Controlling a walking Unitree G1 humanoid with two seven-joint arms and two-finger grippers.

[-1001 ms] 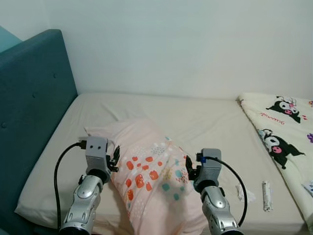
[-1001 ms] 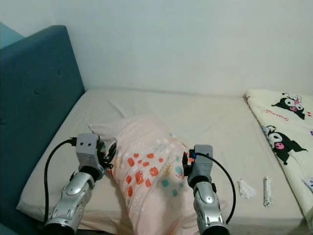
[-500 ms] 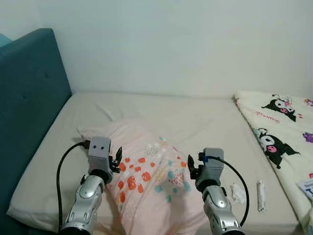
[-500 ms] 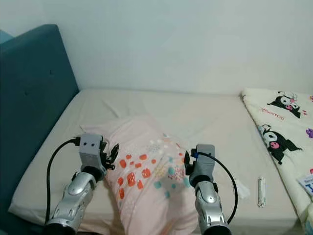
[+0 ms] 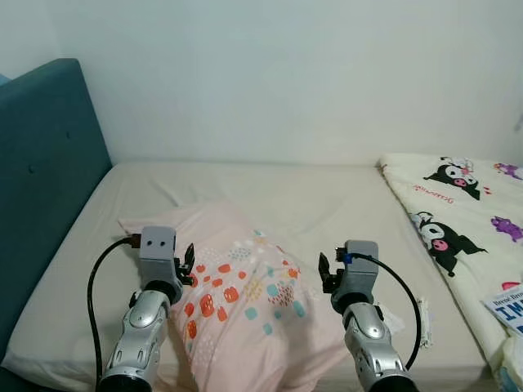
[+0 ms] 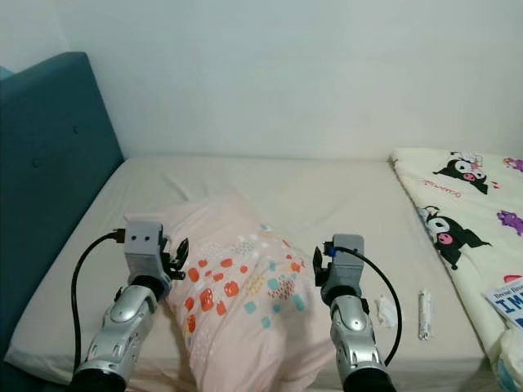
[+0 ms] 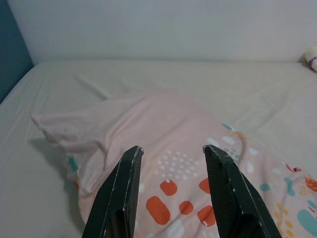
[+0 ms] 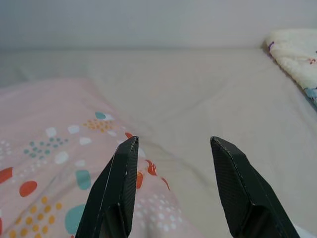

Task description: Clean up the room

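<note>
A pink pillow (image 5: 245, 298) with red, teal and yellow spots lies on the beige mattress (image 5: 310, 196), one corner pointing toward the headboard. My left gripper (image 5: 186, 261) is at the pillow's left side, open, with its fingers over the pillow's edge; in the left wrist view the left gripper (image 7: 172, 147) stands just above the pillow (image 7: 124, 119) with nothing between the fingers. My right gripper (image 5: 327, 273) is at the pillow's right side, also open. The right wrist view has the right gripper (image 8: 173, 139) over the seam between pillow (image 8: 54, 144) and bare sheet.
A teal padded headboard (image 5: 41, 180) rises on the left. A cream blanket (image 5: 458, 204) printed with cartoon figures covers the bed's right side. Near it lie a crumpled tissue (image 6: 384, 310), a white stick-shaped wrapper (image 6: 423, 314) and a printed paper (image 5: 507, 306). A white wall stands behind.
The camera has swung to the right, so the whole scene has slid left. The pillow has kept about the same shape and height between the grippers, which still do not press against its sides.
</note>
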